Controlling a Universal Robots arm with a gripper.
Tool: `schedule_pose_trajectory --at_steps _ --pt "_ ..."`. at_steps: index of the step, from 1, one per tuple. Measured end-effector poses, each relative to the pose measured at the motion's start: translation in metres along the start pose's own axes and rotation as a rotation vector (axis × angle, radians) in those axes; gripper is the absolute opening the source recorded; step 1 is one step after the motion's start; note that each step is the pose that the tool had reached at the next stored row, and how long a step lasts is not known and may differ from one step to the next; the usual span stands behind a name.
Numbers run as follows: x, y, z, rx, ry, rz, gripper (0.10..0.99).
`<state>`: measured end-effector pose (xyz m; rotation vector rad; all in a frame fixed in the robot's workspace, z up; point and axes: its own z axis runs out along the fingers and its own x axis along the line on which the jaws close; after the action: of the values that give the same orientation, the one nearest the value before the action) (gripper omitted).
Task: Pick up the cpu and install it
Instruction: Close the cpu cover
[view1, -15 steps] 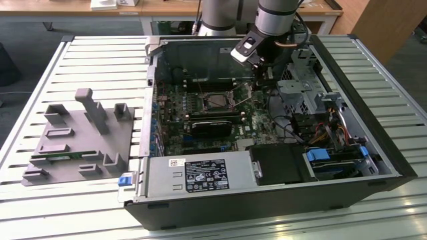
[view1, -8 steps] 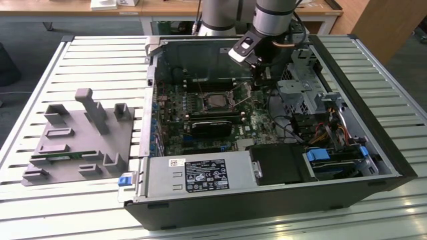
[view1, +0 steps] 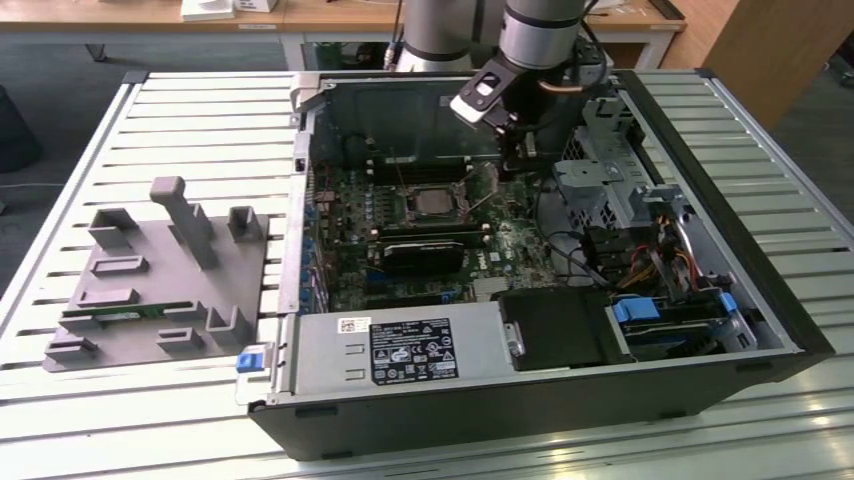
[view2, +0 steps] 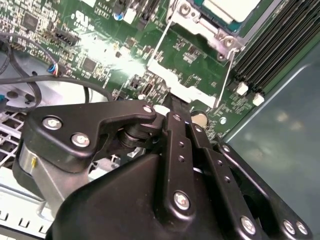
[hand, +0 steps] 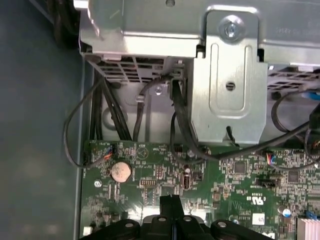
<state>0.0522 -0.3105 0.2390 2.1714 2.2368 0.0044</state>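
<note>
The cpu is a small square chip with a silvery top. It lies in its socket on the green motherboard inside the open computer case. In the second wrist view the cpu sits inside the metal socket frame, with thin wire levers alongside. My gripper hangs inside the case, just to the exterior view's right of the socket and a little above the board. Its black fingers are closed together over the board beside the socket frame, with nothing visible between them. The first wrist view has the gripper over the board near a coin battery.
A black rectangular block lies on the board in front of the socket. A metal drive cage and cables crowd the exterior view's right of the case. The power supply lies at the front. A grey fixture holding a green memory stick stands on the slatted table.
</note>
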Motion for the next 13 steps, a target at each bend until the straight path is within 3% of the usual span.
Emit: schedule_pose_trajectory --at_steps 13 --pt "0.0006 -0.0204 -0.0004 0.000 0.0000 0.000 0.106"
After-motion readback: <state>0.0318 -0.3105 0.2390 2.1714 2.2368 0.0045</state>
